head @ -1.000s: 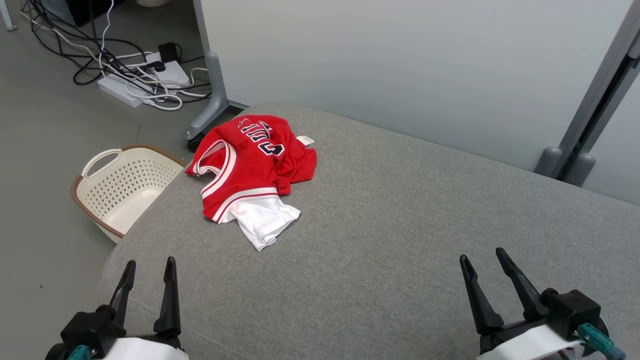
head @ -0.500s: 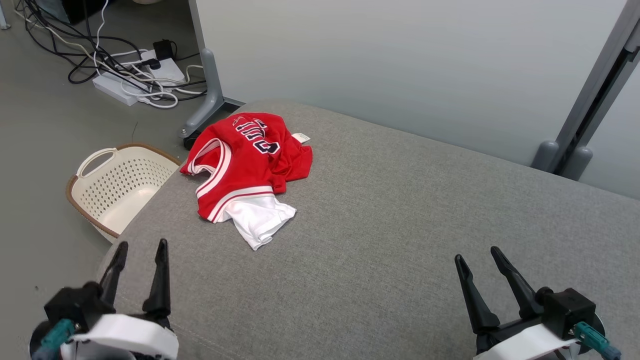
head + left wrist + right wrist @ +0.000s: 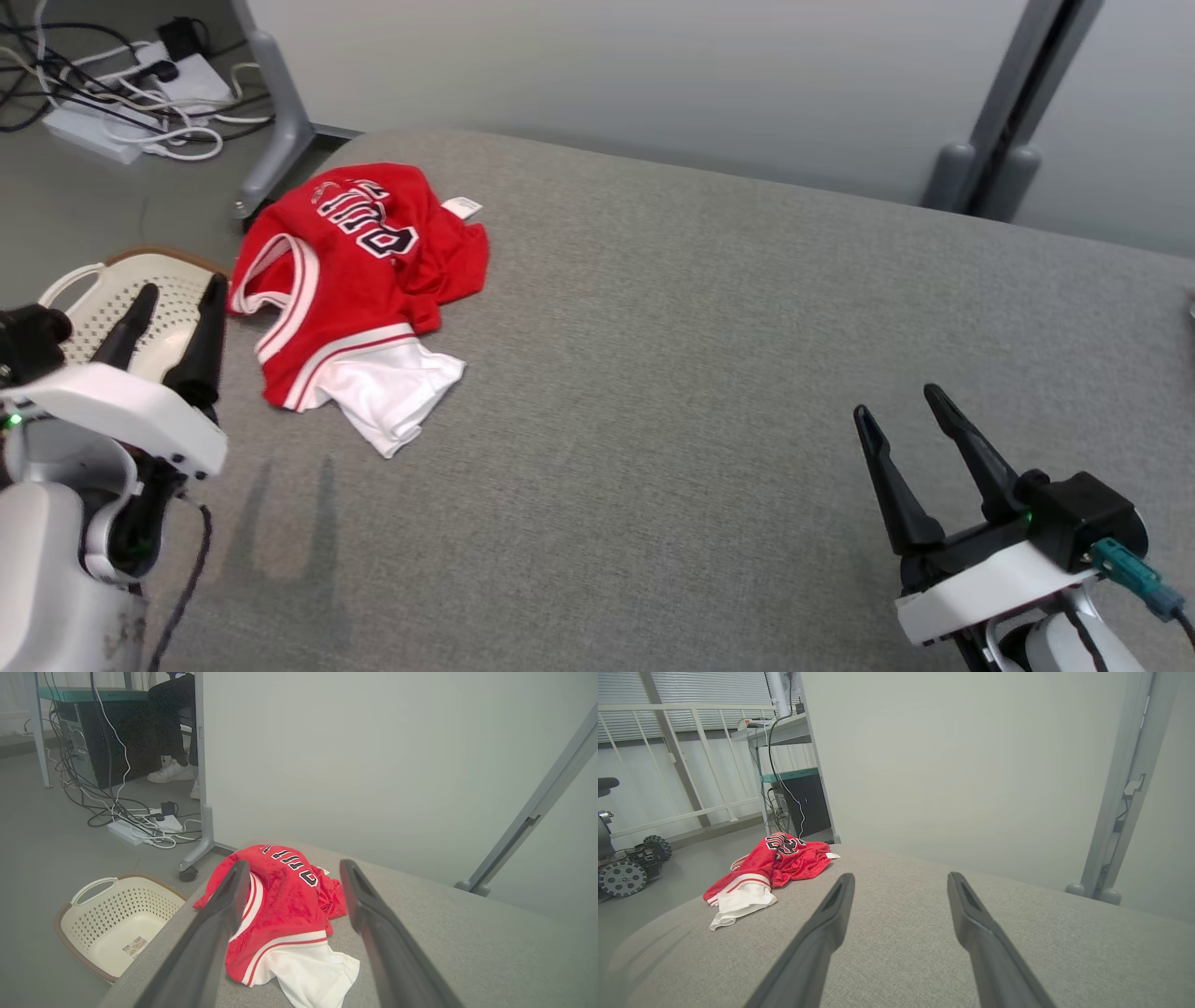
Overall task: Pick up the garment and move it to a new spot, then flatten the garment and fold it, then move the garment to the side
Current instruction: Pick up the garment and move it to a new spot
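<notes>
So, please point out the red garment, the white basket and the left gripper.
red garment (image 3: 355, 266), head view, on its red middle.
white basket (image 3: 108, 911), left wrist view, on its perforated wall.
left gripper (image 3: 182, 286), head view, midway between its fingertips.

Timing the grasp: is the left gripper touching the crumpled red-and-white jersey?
Apart. Head view shows a gap between the open left gripper and the crumpled red-and-white jersey.
</notes>
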